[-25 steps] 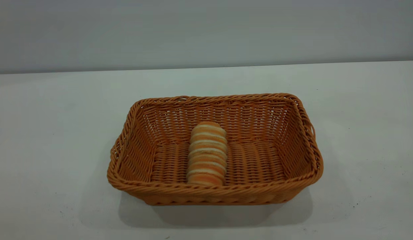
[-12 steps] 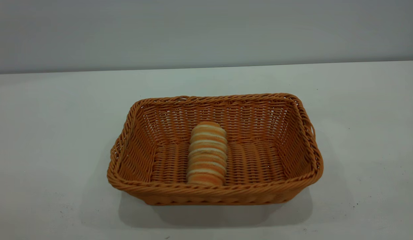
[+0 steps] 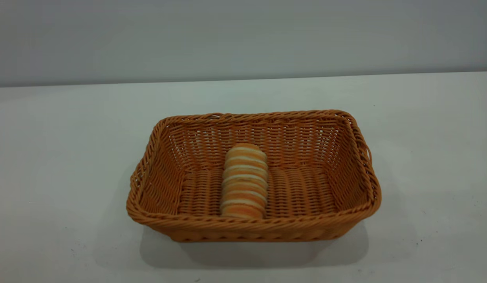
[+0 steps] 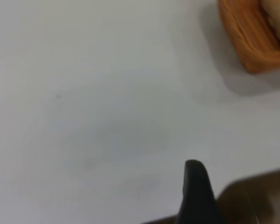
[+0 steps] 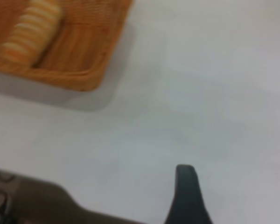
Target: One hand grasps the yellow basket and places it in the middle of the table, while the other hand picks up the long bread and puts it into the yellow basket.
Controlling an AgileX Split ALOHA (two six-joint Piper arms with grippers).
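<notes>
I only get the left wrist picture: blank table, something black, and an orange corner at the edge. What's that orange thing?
Observer: A corner of the yellow basket, a rectangular woven one standing on the table.
Operator: Is anything in it?
Observer: Yes, the long bread lies on its floor, midway between the two short walls.
Operator: Is the other arm touching it?
Observer: No. The right wrist view shows the right gripper over bare table, apart from the basket.
</notes>
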